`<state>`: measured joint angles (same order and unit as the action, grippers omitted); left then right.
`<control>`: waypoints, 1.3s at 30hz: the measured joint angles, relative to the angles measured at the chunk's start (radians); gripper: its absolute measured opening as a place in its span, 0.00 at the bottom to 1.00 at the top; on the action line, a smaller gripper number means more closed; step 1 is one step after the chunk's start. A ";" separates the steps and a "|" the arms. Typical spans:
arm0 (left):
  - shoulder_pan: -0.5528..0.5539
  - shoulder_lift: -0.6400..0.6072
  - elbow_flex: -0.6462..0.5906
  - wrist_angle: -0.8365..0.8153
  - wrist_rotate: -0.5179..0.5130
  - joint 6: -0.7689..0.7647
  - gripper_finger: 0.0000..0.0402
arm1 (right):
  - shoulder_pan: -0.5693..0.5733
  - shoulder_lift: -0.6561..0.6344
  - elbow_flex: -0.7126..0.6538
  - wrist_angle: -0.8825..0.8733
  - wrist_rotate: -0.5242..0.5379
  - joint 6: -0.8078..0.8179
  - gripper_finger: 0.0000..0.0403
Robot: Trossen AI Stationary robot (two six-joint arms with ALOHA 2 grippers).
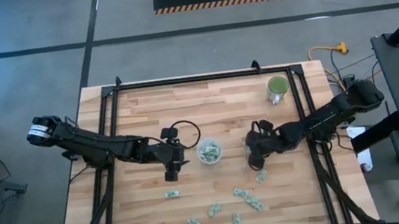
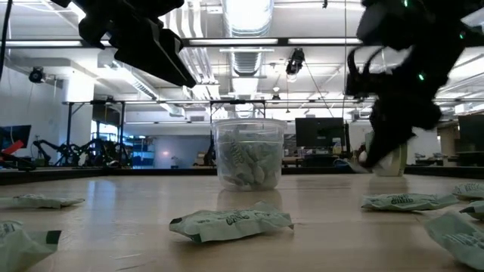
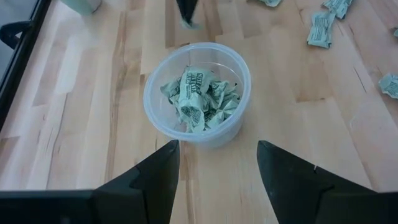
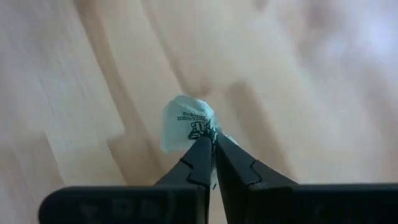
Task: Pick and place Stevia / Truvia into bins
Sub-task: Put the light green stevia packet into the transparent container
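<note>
Pinching a packet (image 4: 186, 127) by its corner, right gripper (image 4: 213, 144) risks dropping it short of the cup (image 1: 209, 153); left gripper (image 3: 217, 163) waits open.

Clear round bin (image 1: 209, 154) upright at table centre, holding crumpled pale-green packets (image 3: 200, 99); loose packets (image 1: 241, 198) scattered near front edge, one packet (image 4: 186, 123) pinched, lifted.

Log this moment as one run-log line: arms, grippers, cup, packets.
right gripper: shut on packet above table | left gripper: open, empty, beside cup | cup: holds packets | loose packets: scattered on table
</note>
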<state>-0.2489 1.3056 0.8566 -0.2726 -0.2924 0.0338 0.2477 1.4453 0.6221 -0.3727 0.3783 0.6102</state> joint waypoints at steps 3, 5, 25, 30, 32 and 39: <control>0.000 0.000 0.000 0.000 0.000 0.000 0.49 | 0.000 -0.052 0.029 0.004 0.066 -0.040 0.02; 0.000 0.000 0.000 -0.002 0.000 0.000 0.49 | 0.001 -0.086 0.058 0.010 0.128 -0.082 0.02; 0.000 0.000 0.000 -0.069 -0.004 -0.003 0.49 | -0.023 0.129 0.220 0.525 0.068 -0.648 0.02; 0.000 0.000 0.000 -0.080 -0.004 -0.015 0.49 | -0.027 0.211 0.299 0.425 0.063 -0.651 0.02; 0.000 0.000 0.000 -0.083 -0.004 -0.028 0.49 | -0.027 0.239 0.339 0.367 0.063 -0.652 0.02; 0.000 0.000 0.000 -0.089 -0.004 -0.028 0.49 | -0.026 0.310 0.424 0.226 0.062 -0.639 0.02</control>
<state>-0.2492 1.3060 0.8566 -0.3611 -0.2965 0.0059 0.2214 1.7549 1.0465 -0.1467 0.4404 -0.0285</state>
